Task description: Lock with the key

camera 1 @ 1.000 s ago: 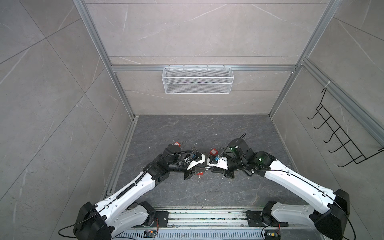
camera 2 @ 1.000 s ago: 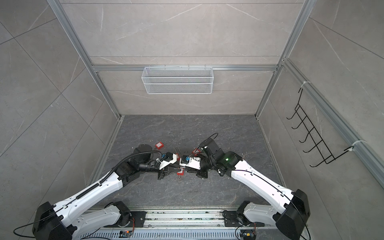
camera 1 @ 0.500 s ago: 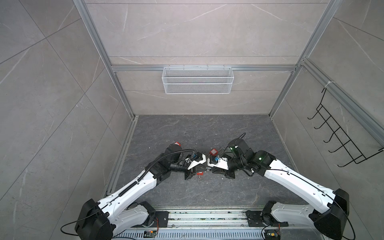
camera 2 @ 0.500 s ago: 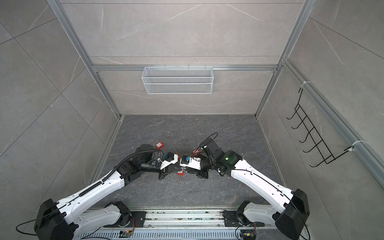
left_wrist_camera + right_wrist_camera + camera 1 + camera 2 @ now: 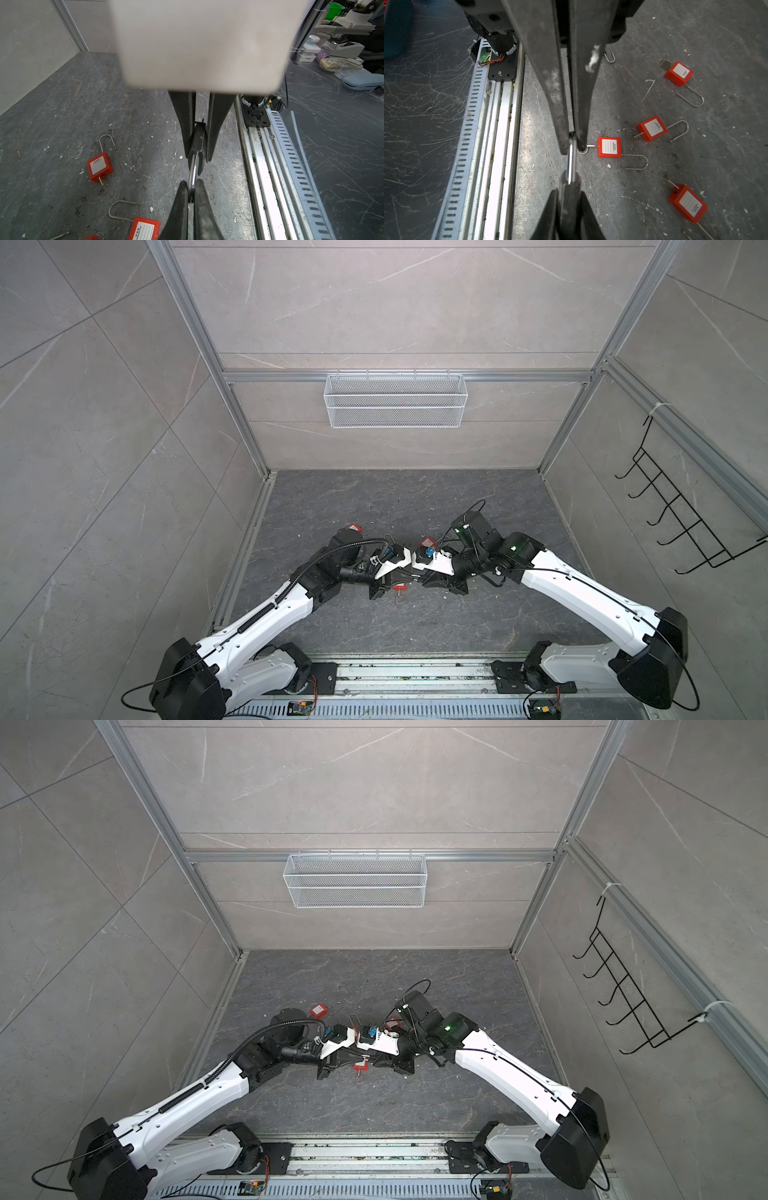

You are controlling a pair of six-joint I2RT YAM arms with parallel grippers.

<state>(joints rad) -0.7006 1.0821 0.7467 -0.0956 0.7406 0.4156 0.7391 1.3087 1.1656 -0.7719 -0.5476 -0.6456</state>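
Observation:
My two grippers meet tip to tip low over the dark floor in both top views. The right gripper (image 5: 569, 194) is shut on a small black piece (image 5: 569, 203) that carries a silver metal loop (image 5: 572, 160). It looks like the key's black head with its ring, but I cannot tell for sure. The left gripper (image 5: 191, 184) is shut on the far end of that loop (image 5: 193, 174). Red padlocks with open shackles lie on the floor beside us, one (image 5: 609, 146) right by the left gripper's fingers (image 5: 560, 133), another (image 5: 99, 167) further off.
Several more red padlocks (image 5: 652, 127) (image 5: 687, 202) lie scattered, one (image 5: 679, 72) with a dark-headed key in it. A padlock with a key ring lies near the front rail (image 5: 415, 672). A wire basket (image 5: 395, 406) hangs on the back wall and a black hook rack (image 5: 681, 510) on the right wall.
The left gripper has closed on the silver loop. Both arms have stayed almost where they were.

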